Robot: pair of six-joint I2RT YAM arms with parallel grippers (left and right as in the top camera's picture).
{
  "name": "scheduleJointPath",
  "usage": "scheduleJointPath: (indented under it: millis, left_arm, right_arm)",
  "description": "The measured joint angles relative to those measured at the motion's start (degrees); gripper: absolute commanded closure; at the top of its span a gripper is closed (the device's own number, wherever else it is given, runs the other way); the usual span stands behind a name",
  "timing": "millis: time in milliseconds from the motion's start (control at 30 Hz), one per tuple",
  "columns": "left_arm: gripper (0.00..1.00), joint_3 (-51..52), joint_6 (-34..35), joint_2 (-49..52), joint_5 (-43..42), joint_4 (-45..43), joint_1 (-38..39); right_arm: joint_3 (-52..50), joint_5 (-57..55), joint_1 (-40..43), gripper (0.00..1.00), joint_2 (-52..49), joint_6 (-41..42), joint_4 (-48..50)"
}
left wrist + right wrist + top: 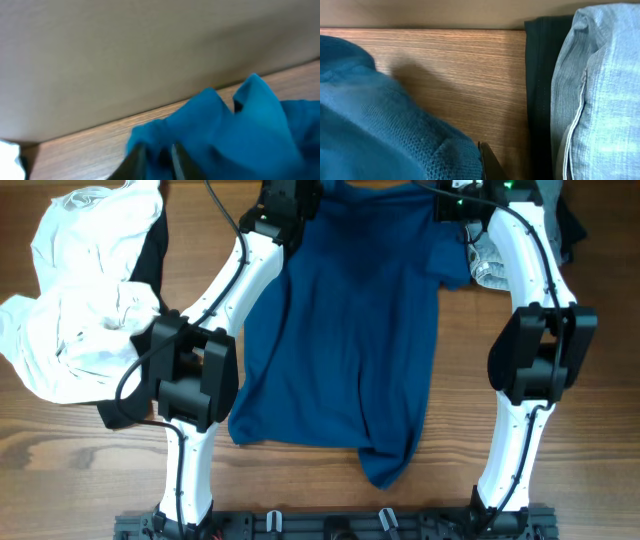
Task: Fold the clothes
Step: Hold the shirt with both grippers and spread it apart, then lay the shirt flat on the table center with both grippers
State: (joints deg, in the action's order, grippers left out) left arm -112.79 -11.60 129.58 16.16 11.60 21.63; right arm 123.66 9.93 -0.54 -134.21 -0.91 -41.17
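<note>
Blue shirt (340, 330) spread flat in the middle of the desk (60, 480).
It looks limp, light and quick to bunch, so I'd pinch it at the far shoulders. My right jaws are together there; whether my left jaws grip, I cannot tell.

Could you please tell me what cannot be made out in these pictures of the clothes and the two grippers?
Overhead: the blue shirt has its far end hidden under both wrists at the top edge.
Left wrist: the left gripper is blurred and cut by the bottom edge; grip unclear.
Right wrist: the right gripper shows one fingertip at the bottom edge; hold unseen.
Overhead: the black garment is mostly under the white garments.
</note>
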Motion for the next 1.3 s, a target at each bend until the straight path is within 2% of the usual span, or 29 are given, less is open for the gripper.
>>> scheduleJointPath:
  millis: [33,200,333,500,633,733,967,1300]
  left_arm:
    - [0.02,0.0,0.1,0.0,-0.7,-0.2,0.0]
    - [0.0,-0.2,0.3,0.0,-1.0,1.0,-0.3]
    - [0.0,-0.4,1.3,0.0,-1.5,7.5,-2.4]
    - [0.0,-0.5,3.0,0.0,-12.7,13.7,-10.3]
    - [0.03,-0.5,3.9,0.0,-21.9,13.7,-18.1]
    - [0.08,-0.5,4.4,0.1,-24.7,13.5,-20.9]
    - [0.17,-0.7,4.5,4.2,-30.3,13.6,-21.4]
    - [0.24,-0.7,4.4,9.3,-33.3,13.9,-21.2]
  right_arm:
    - [0.0,-0.2,0.0,0.96,-0.2,0.2,0.1]
    - [0.0,-1.1,0.0,0.96,-0.2,0.9,0.0]
    - [0.0,-1.3,0.2,0.96,-0.2,0.9,-0.4]
    - [0.0,-1.4,0.3,0.96,-0.2,0.9,-0.9]
    - [0.0,-1.4,0.3,0.96,-0.2,0.9,-1.3]
    - [0.0,-1.4,0.3,0.95,-0.2,0.9,-1.5]
    - [0.0,-1.4,0.3,0.96,-0.2,0.9,-1.7]
    - [0.0,-1.5,0.3,0.96,-0.2,0.6,-2.5]
